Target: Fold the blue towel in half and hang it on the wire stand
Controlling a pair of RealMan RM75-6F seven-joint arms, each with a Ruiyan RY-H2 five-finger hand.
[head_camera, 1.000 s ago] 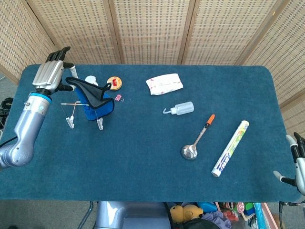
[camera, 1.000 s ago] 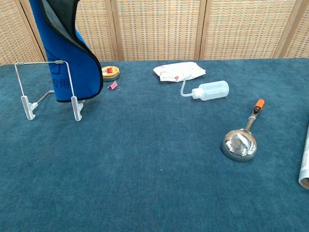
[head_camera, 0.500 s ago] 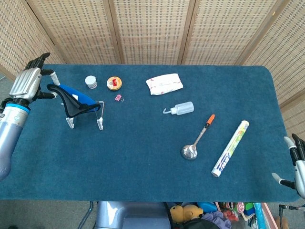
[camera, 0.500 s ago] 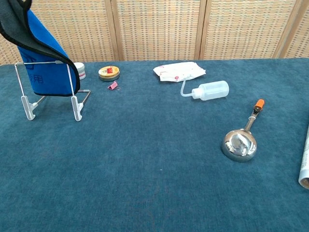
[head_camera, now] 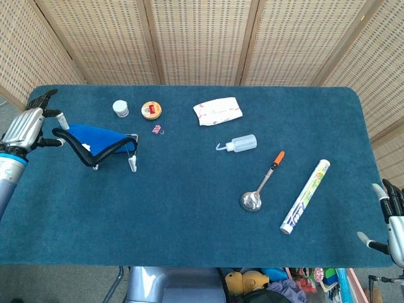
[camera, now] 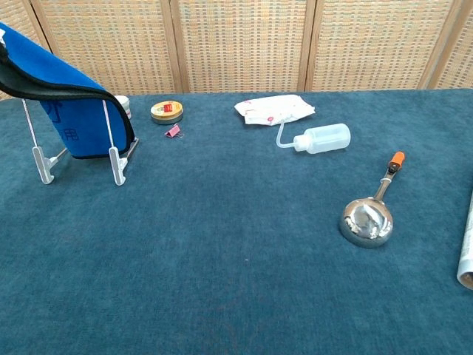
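Since a second ago the left robot hand (head_camera: 26, 128) has carried the blue towel (head_camera: 95, 140) down and leftward, its lower end staying at the wire stand (camera: 74, 140); the towel, folded with its dark-edged rim outward, now sags across the stand, one end hanging behind the wires toward the tabletop (head_camera: 189, 208) and the other end running left to the hand; the left robot hand sits at the tabletop's left edge with its fingers pinching the towel's dark edge; only the head view shows it; the right robot hand (head_camera: 391, 221) hangs off the tabletop's right front corner, grasping nothing, fingers apart, and has sunk slightly lower in the frame; nothing else has shifted; a small white jar (head_camera: 120, 108) and a round yellow tin (head_camera: 151, 110) stand just behind the stand, with a pink clip (head_camera: 156, 129) near the tin; a white packet (head_camera: 217, 111) lies further right, a squeeze bottle (head_camera: 241, 143) on its side in front of it; a ladle (head_camera: 260, 185) with an orange-tipped handle and a rolled tube (head_camera: 305, 196) lie well apart from the stand on the right.
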